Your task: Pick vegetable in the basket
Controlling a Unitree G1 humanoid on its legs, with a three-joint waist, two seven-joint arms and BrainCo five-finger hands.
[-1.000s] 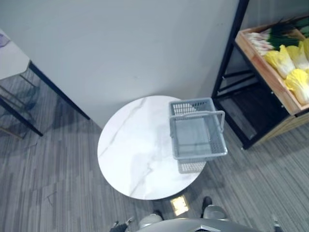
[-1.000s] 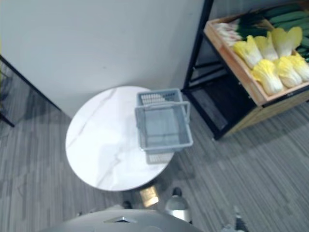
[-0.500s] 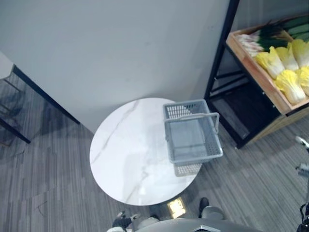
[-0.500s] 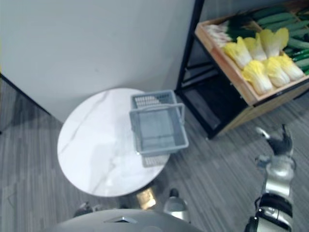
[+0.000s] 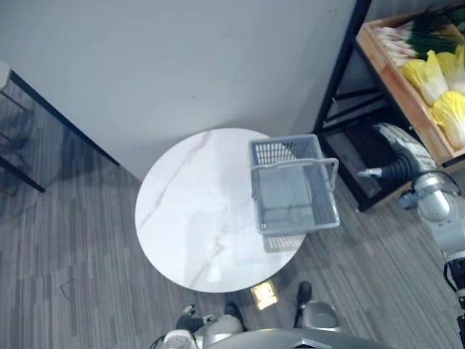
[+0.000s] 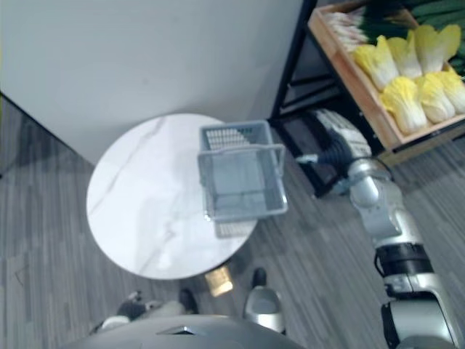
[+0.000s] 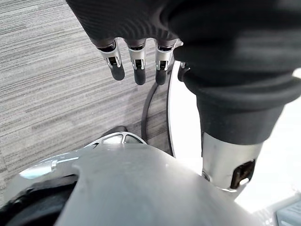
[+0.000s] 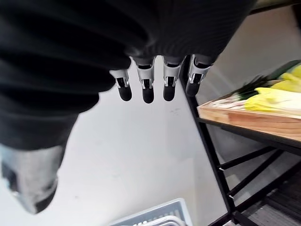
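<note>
Now my right hand near wooden crate, fingers straight, side by side, empty; yellow cabbages lie in crate, well apart from grey basket; leafy, squashy, bit heavy, I think; grab fat middle gently; left hand loose, empty.

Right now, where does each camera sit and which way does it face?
Left eye view: on the head, looking down at the round marble table and grey basket; right hand shows.
Right eye view: beside it, same scene, with the crate of napa cabbages.
Left wrist view: along the left hand, facing the carpet and the table's edge.
Right wrist view: along the right hand, facing wall and crate; shares basket with eye views.
</note>
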